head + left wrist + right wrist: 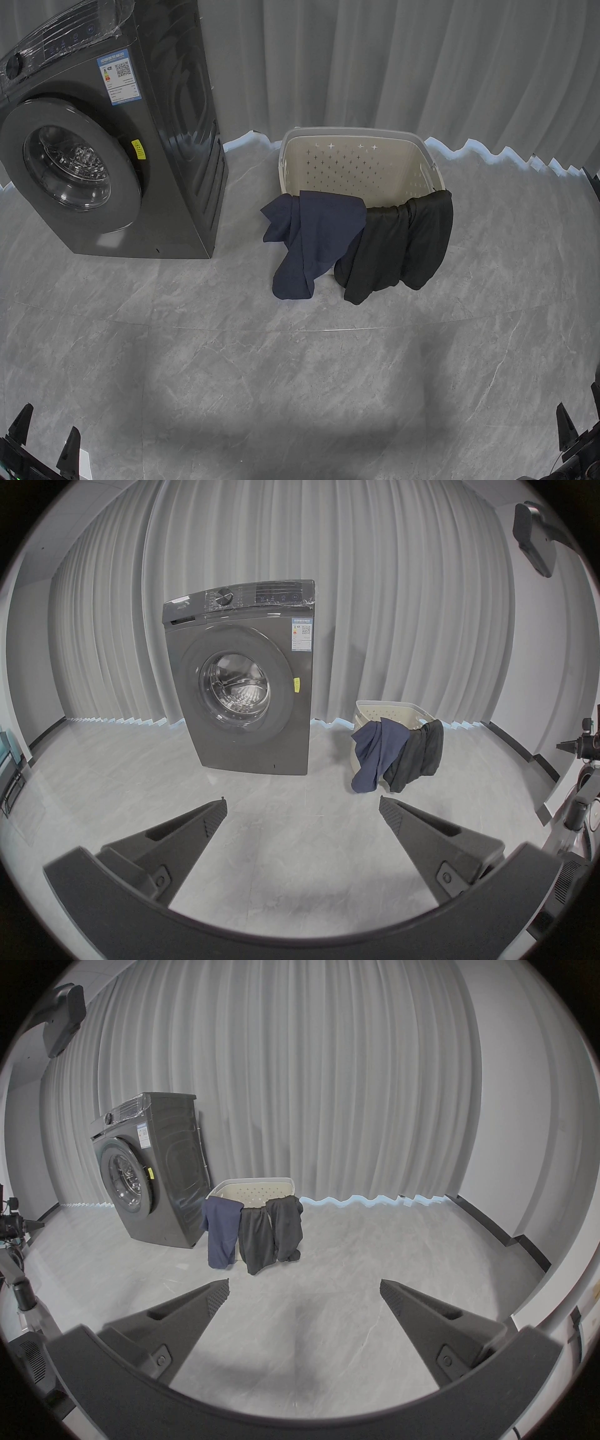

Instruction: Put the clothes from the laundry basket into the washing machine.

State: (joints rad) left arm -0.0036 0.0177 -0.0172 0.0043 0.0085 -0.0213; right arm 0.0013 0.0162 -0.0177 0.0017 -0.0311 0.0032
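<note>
Clothes [325, 225] draped over the laundry basket [356, 139], both claws empty

Two pieces, a navy garment [306, 250] and a black garment [400, 250], hang over the near rim of the one basket at 12 o'clock, probably left that way for an easy pinch. One washing machine [169, 125] sits at 10 o'clock, and its door looks shut. Left claw [301, 803] and right claw [303, 1285] sit low at 7 and 5, spread wide, holding nothing.

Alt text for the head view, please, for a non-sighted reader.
A navy garment and a black garment hang over the near rim of a cream laundry basket. A dark washing machine, door closed, stands left of it. Left pincer and right pincer sit open at the bottom corners.
</note>
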